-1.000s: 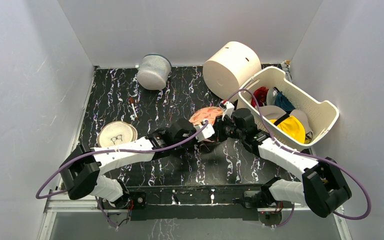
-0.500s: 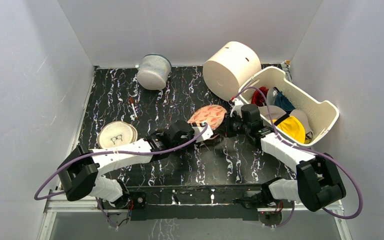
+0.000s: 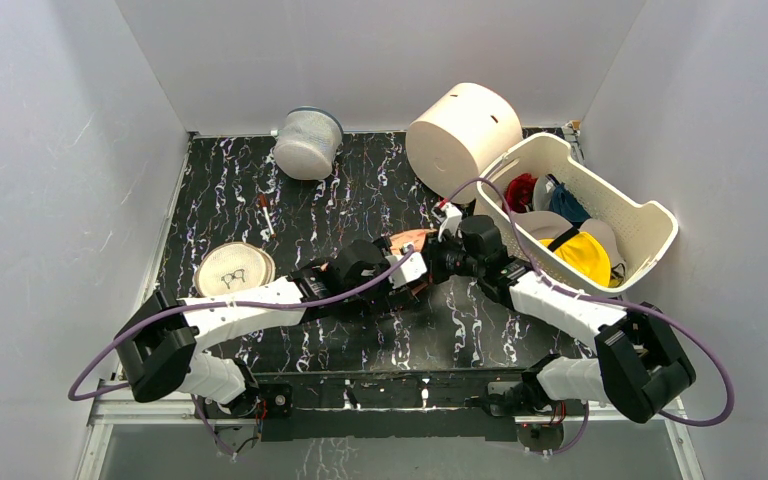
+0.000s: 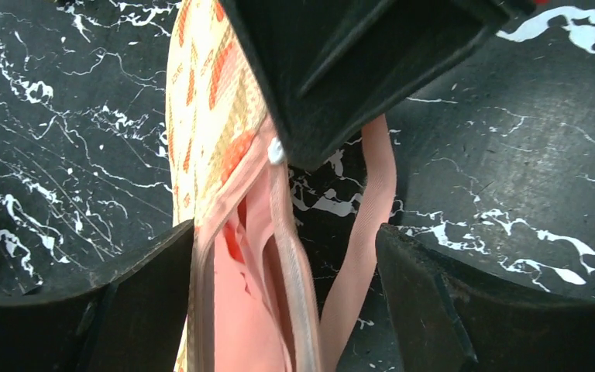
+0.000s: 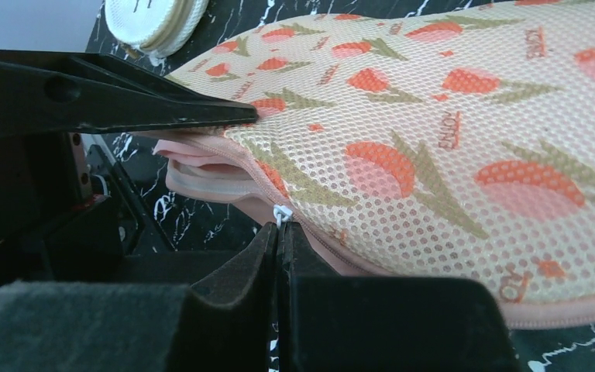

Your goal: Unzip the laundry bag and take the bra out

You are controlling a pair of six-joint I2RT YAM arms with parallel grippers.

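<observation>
Since half a second ago: right gripper (image 5: 280,232) has drawn in toward the left arm. The laundry bag (image 3: 410,238), then showing most of its patterned face, is now largely covered by the two wrists. It sits mid-table, just to the left of the white basket (image 3: 653,213).

Top view: only a sliver of salmon fabric between the arms; neither gripper's state can be read from here.

Right wrist view: fingers pressed together, pinching the small white zip pull (image 5: 281,212) at the bag's edge. Mesh face with red and green motifs fills the view. The zip is parted to the left of the pull, with pale pink folds in the gap. One black finger of the left gripper (image 4: 285,232) lies against the bag's upper edge. The beige disc (image 5: 155,19) sits in the corner.

Left wrist view: jaws spread wide, straddling the bag's opened end. The bag touches the left-hand finger, and the other stands apart from it. Pink fabric shows inside the opening; cannot tell lining from the bra. A pink strap (image 4: 366,232) lies on the black marbled table (image 4: 511,155) beside the opening.

Containers:
- The basket, at right, holds a yellow garment (image 3: 585,256), a red garment (image 3: 522,188) and a teal garment (image 3: 566,205).
- A cream drum (image 3: 463,135) leans at the basket's back end.
- The mesh cylinder (image 3: 308,143) is at back left; its contents are not visible.
</observation>
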